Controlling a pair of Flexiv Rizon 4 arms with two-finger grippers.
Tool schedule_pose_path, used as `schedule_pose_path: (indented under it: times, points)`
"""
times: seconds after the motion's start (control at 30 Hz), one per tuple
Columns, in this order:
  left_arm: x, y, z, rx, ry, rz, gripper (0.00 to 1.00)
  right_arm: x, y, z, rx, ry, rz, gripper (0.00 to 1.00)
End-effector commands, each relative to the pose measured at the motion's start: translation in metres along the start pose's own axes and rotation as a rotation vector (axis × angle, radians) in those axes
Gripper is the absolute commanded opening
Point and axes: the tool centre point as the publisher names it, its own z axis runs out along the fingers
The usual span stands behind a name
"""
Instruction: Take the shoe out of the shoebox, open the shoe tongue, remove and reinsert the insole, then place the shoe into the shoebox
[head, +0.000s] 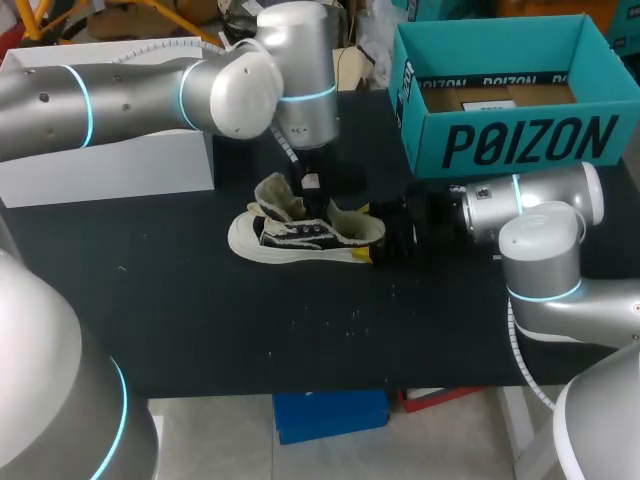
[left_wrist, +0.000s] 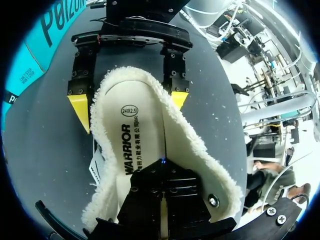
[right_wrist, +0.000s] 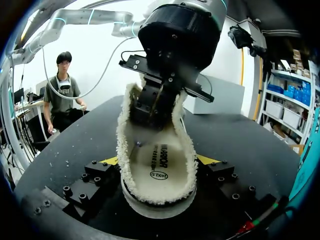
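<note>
The insole (right_wrist: 155, 150) was fully inside the fleecy shoe (head: 300, 238). Its heel end lay low at the shoe's heel, and its toe end lay flat along the sole. The shoe rested on its sole near the middle of the black table (head: 200, 330), toe to the left and heel to the right, so its long axis ran left to right across the scene. The insole followed the same line, lying flat in the shoe.

The left gripper (right_wrist: 152, 105) came down from the far side and was shut inside the shoe's opening. The right gripper (head: 385, 245) sat at table level on the right, just at the heel, with the insole's heel end lying inside its span. It was clamped on the shoe's heel.

I judged that the next move depended on this line from heel to toe. Pulling up and right would free the insole, and pushing down and left would seat it again. The left arm was the one placed for either move.

The teal shoebox (head: 520, 140) stood open at the far right, well apart from the shoe.
</note>
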Motion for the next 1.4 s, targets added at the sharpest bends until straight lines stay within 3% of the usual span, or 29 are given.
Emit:
schedule_pose_path:
  times: [0.03,0.2,0.27,0.3,0.43,0.67,1.03,1.4]
  points:
    - [-0.001,-0.004,0.013,-0.005,-0.007,-0.001,0.0,-0.001,-0.001,0.001,0.0,0.0,0.001,0.0]
    - [-0.001,-0.004,0.015,0.005,-0.007,-0.009,0.0,-0.001,-0.001,0.001,0.0,0.0,0.001,0.0]
    - [-0.001,-0.003,0.012,0.018,-0.009,-0.009,0.36,-0.001,-0.001,0.001,0.0,0.0,0.001,0.0]
    - [0.0,-0.003,0.01,0.024,-0.019,-0.008,0.44,-0.001,-0.001,0.001,0.0,0.0,0.001,0.0]
    - [0.001,-0.002,0.002,0.03,-0.051,-0.002,0.53,-0.001,-0.001,0.001,0.0,0.0,0.001,0.0]
    - [-0.003,0.002,-0.001,-0.078,-0.193,-0.047,0.49,-0.001,-0.001,0.001,0.0,0.0,0.001,0.0]
    - [-0.011,0.018,0.0,-0.133,-0.449,-0.119,0.45,-0.001,-0.001,0.001,0.0,0.0,0.001,0.0]
    - [-0.018,0.027,0.017,-0.332,-0.676,-0.168,0.45,-0.001,-0.001,0.001,0.0,0.0,0.001,0.0]
